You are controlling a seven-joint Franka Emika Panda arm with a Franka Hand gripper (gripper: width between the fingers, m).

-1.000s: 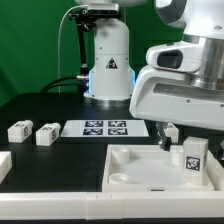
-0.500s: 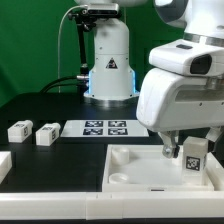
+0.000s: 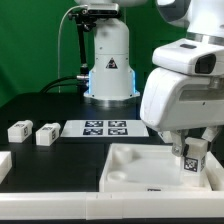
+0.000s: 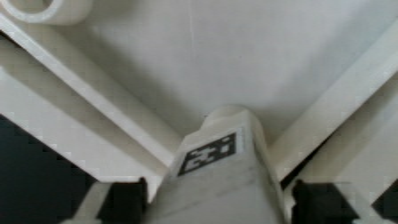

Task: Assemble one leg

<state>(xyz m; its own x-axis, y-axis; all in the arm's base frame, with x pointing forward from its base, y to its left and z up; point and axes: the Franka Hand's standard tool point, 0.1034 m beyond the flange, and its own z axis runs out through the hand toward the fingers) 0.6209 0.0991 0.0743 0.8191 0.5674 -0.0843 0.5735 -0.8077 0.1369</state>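
My gripper (image 3: 192, 150) is shut on a leg (image 3: 194, 156), a small white block with a black-and-white marker on its face. It holds the leg slightly tilted over the right part of the large white panel (image 3: 135, 165), inside its raised rim. In the wrist view the leg (image 4: 222, 160) sits between my dark fingers (image 4: 111, 205), with the panel's surface (image 4: 214, 60) close below my gripper (image 4: 222, 207). A round corner socket (image 4: 54, 8) shows at the picture's edge. I cannot tell whether the leg touches the panel.
Two more marked legs (image 3: 18, 130) (image 3: 46, 134) lie on the black table at the exterior view's left. The marker board (image 3: 105, 128) lies behind the panel. Another white part (image 3: 3, 165) shows at the left edge. The arm's base (image 3: 108, 60) stands at the back.
The hand has turned in place, and the held leg has gone from upright to a little tilted. The leg stays over the same part of the panel.
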